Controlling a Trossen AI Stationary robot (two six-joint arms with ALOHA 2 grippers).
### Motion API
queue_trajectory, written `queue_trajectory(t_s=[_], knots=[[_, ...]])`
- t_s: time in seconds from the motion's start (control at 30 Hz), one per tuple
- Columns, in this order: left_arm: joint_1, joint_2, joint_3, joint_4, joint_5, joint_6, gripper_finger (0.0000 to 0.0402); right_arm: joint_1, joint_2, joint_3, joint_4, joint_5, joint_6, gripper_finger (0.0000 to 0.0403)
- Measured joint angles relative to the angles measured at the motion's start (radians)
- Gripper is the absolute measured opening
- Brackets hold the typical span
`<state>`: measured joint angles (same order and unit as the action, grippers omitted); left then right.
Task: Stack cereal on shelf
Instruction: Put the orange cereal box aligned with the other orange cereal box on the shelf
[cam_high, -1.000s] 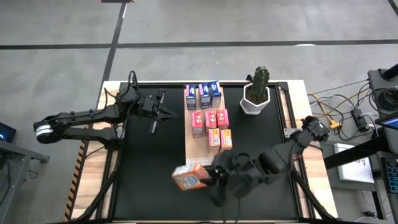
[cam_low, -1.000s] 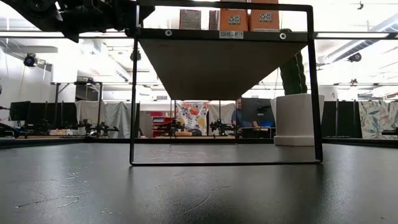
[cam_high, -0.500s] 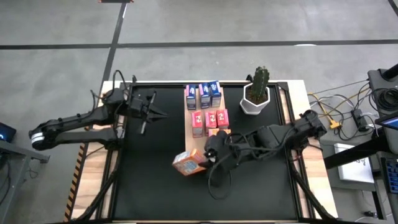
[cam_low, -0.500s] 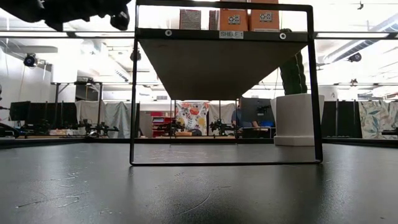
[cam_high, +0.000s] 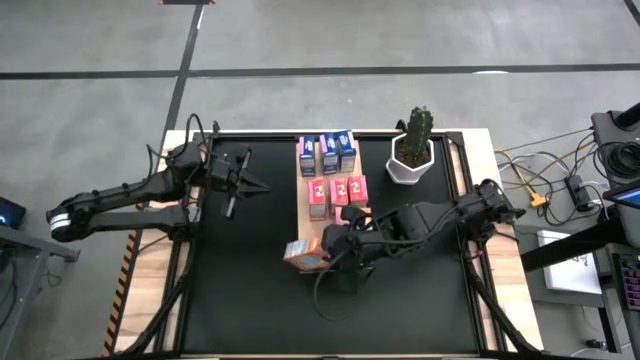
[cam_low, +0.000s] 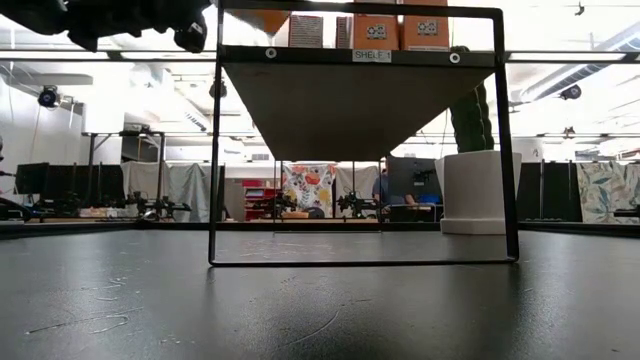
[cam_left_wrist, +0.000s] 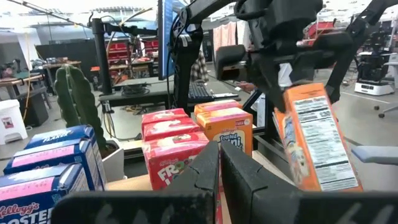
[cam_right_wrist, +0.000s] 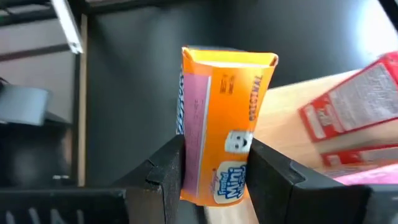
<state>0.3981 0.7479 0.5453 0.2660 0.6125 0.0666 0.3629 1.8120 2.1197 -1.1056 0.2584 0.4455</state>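
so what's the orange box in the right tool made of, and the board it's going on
The orange box, clamped in the right tool, looks like thin printed cardboard with a slight sheen: folded edges and a pinched end flap. The board looks like light, matte wood with faint grain, though it could be veneer.

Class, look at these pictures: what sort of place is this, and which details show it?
Probably a robotics lab or workshop: a rigged table with loose cables, rows of workbenches with equipment behind it, and a person at a monitor.
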Motion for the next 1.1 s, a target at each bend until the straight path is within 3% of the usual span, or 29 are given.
queue_trajectory(t_s=[0.47,0.63,0.77,0.97,1.1], knots=[[-0.008,0.003,0.0,-0.009,0.002,-0.001,0.0,-0.043,0.012,-0.002,-0.021,0.007,-0.053,0.0139],[-0.15,0.004,0.0,-0.023,0.043,-0.02,0.0,-0.039,0.011,-0.002,-0.02,0.002,-0.054,0.0139],[-0.354,0.003,0.0,-0.028,-0.144,0.026,0.0,-0.041,0.01,0.008,-0.027,0.004,-0.057,0.0139],[-0.572,0.002,0.024,-0.103,-0.541,0.154,0.0,-0.04,0.008,0.091,-0.051,0.003,-0.121,0.0139],[-0.61,0.002,0.027,-0.105,-0.615,0.16,0.0,-0.055,0.007,0.144,-0.112,0.004,-0.171,0.0139]])
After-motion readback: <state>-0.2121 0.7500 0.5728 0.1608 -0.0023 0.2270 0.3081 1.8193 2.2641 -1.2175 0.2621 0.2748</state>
